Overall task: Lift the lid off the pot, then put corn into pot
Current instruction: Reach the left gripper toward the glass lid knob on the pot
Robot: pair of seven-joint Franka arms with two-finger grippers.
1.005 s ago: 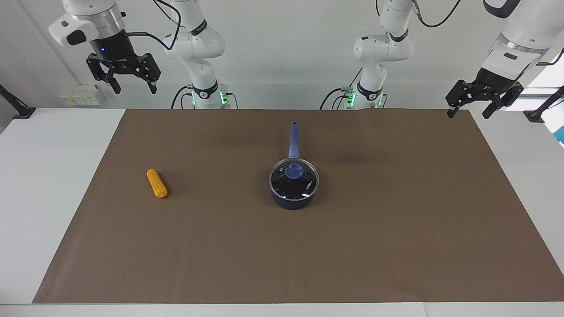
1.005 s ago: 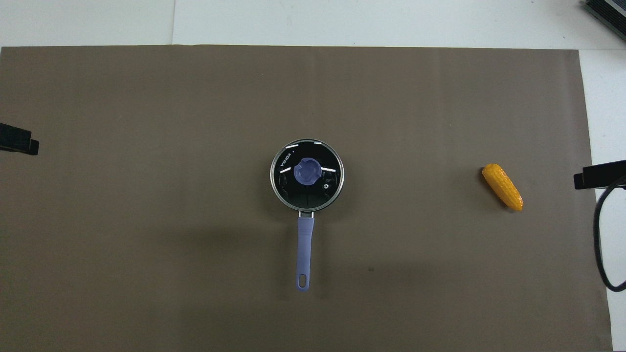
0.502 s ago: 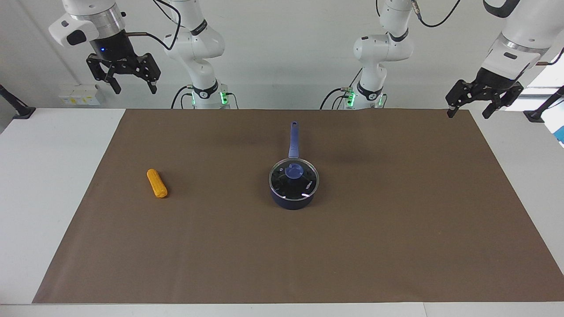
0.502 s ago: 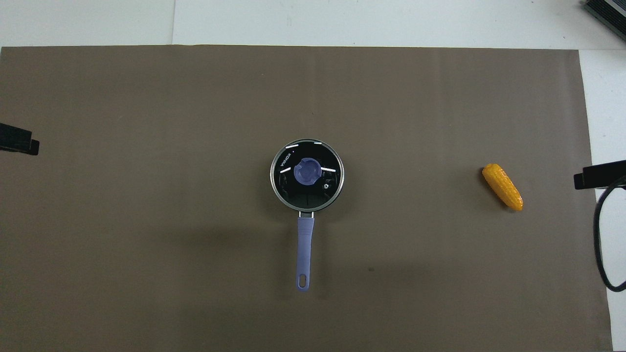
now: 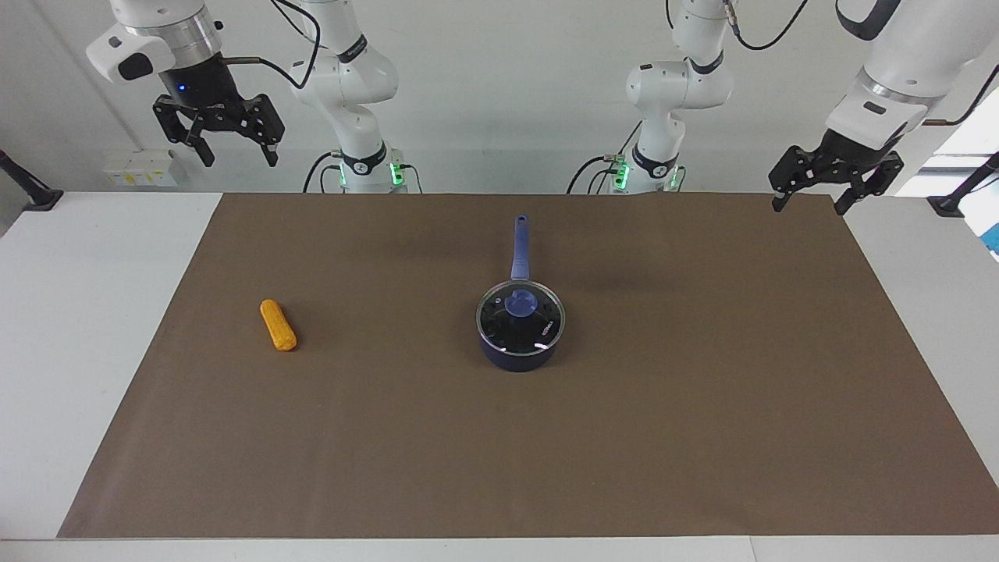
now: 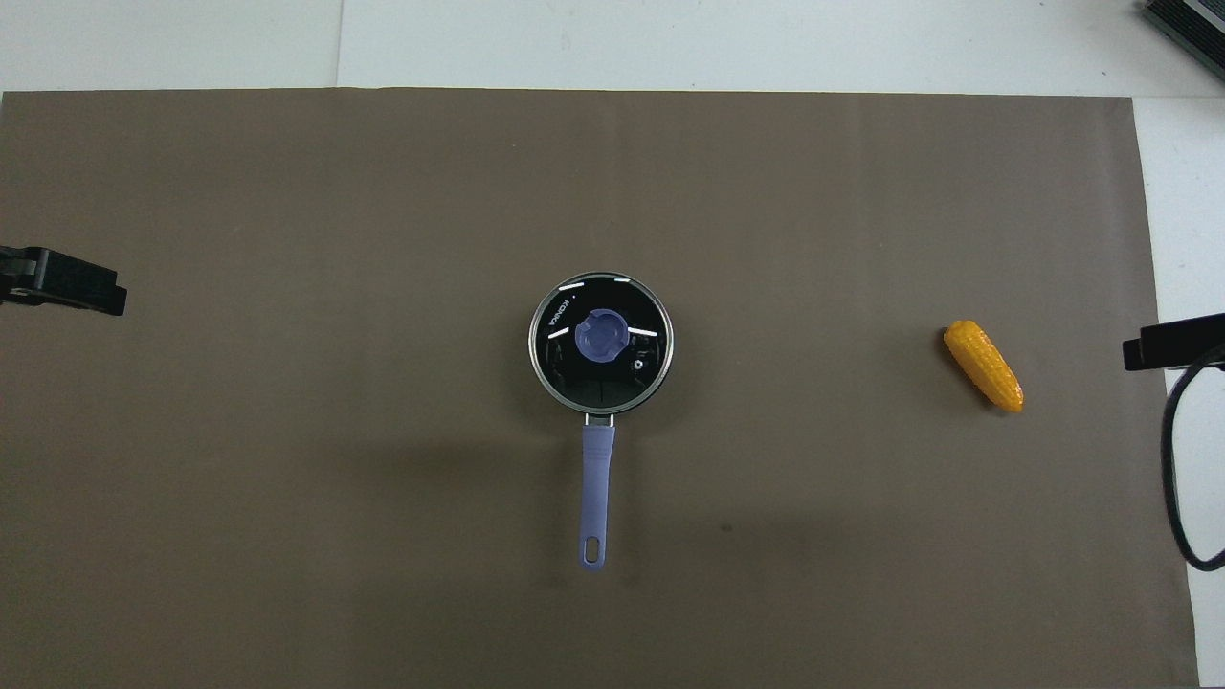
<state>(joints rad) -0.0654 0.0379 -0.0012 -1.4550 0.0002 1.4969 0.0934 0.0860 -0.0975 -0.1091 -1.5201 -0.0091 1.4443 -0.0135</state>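
The navy-blue pot (image 5: 518,355) (image 6: 601,407) stands in the middle of the brown mat, its long handle (image 5: 519,248) (image 6: 595,498) pointing toward the robots. The glass lid (image 5: 542,329) (image 6: 639,368) with its blue knob (image 5: 520,304) (image 6: 601,338) sits on the pot. The orange-yellow corn (image 5: 278,325) (image 6: 983,366) lies on the mat toward the right arm's end. My left gripper (image 5: 810,197) is open and empty, high over the mat's edge at the left arm's end; its tip (image 6: 72,287) shows in the overhead view. My right gripper (image 5: 236,154) is open and empty, high above the right arm's end.
The brown mat (image 5: 702,437) (image 6: 287,536) covers most of the white table (image 5: 70,312). A black cable (image 6: 1177,459) hangs by the right arm's end of the mat.
My left gripper has moved a little inward over the mat, toward the pot's side. The right arm, pot, lid and corn have not moved.
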